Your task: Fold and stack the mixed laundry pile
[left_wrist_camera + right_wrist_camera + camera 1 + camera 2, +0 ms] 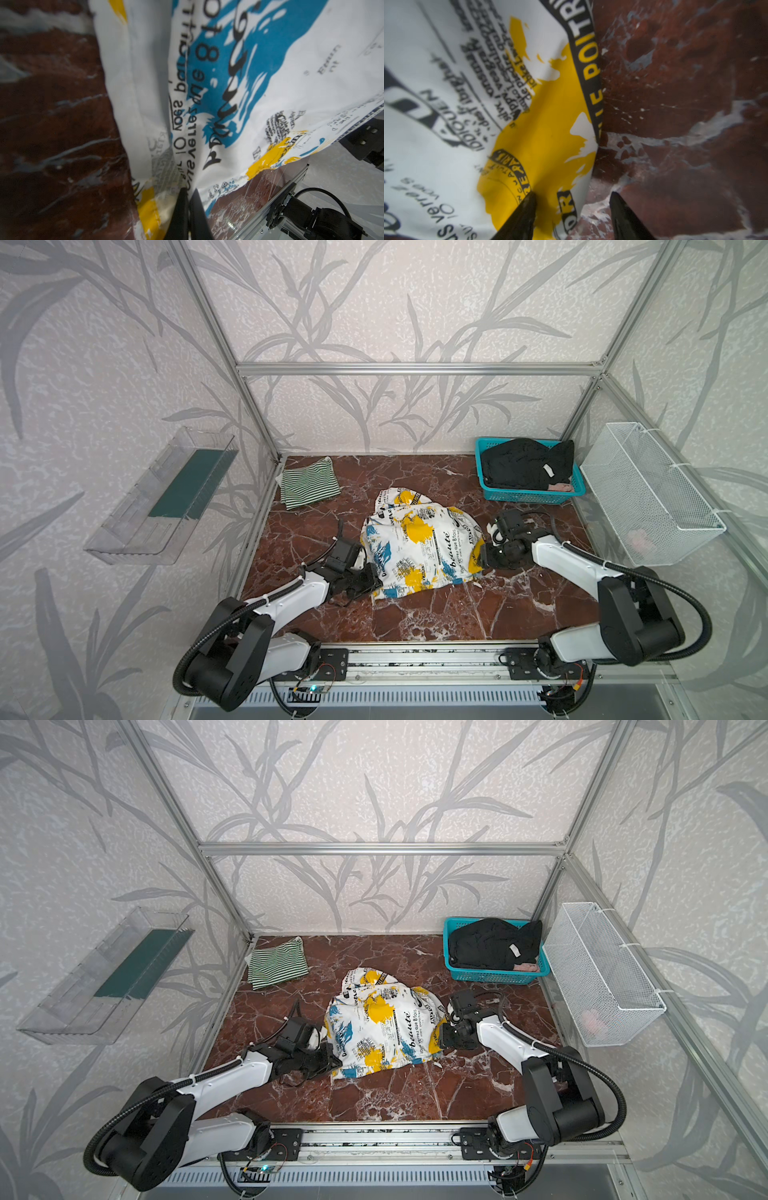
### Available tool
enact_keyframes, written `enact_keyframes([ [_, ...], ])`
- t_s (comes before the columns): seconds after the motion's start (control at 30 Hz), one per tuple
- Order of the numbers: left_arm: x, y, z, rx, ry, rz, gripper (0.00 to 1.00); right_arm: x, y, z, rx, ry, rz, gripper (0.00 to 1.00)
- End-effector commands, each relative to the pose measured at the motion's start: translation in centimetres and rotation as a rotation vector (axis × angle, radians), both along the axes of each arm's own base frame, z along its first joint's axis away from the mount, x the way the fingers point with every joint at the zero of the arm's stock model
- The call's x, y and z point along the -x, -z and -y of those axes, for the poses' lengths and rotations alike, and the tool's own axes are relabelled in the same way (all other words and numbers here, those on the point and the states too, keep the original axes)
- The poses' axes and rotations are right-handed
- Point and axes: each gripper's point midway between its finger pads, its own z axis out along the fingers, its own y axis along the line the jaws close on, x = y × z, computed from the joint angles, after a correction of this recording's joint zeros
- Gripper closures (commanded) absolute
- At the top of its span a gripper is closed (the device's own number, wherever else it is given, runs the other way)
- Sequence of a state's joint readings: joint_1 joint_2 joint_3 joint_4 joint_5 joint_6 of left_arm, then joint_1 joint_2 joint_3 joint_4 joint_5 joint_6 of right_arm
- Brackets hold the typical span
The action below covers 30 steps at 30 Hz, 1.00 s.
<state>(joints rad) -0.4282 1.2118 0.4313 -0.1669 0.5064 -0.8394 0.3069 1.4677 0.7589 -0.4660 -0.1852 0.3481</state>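
Two pincers flank the printed garment (pixel 419 547) on the table (pixel 436 614). Left pincer (pixel 189 190) is clenched on its edge; right pincer (pixel 572 194) gapes astride the opposite edge.

We see the left arm (pixel 291 597) and right arm (pixel 569 562) both stretched low, elbows bent, wrists angled inward. Left gripper (pixel 189 190) is pinched tight on the printed garment (pixel 270 72); right gripper (pixel 572 194) has jaws apart, prob. straddling that garment's edge, w/ one finger on it.
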Motion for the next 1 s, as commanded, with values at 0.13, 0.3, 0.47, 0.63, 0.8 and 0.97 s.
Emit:
enact_keyframes([
  [0.13, -2.0, -5.5, -1.6, -0.072, -0.056, 0.143, 1.00, -2.1, -2.1, -2.0, -0.077, -0.066, 0.053, 0.81],
  [0.3, -3.1, -10.9, -3.9, -0.130, -0.104, 0.272, 1.00, -3.7, -7.9, -0.5, 0.038, -0.070, 0.168, 0.94],
  [0.47, -3.2, -12.9, -5.7, -0.162, -0.110, 0.293, 1.00, -4.6, -14.7, 0.6, 0.198, -0.111, 0.304, 0.95],
  [0.63, -3.0, -11.5, -6.8, -0.184, -0.127, 0.256, 1.00, -4.4, -15.7, -2.5, 0.202, -0.233, 0.298, 0.94],
  [0.8, -2.7, -10.2, -8.0, -0.227, -0.168, 0.235, 1.00, -2.2, -10.7, -8.6, 0.058, -0.432, 0.136, 0.84],
  [0.97, -2.8, -9.7, -9.7, -0.296, -0.217, 0.224, 1.00, -1.2, -8.7, -10.7, -0.028, -0.457, 0.104, 0.71],
])
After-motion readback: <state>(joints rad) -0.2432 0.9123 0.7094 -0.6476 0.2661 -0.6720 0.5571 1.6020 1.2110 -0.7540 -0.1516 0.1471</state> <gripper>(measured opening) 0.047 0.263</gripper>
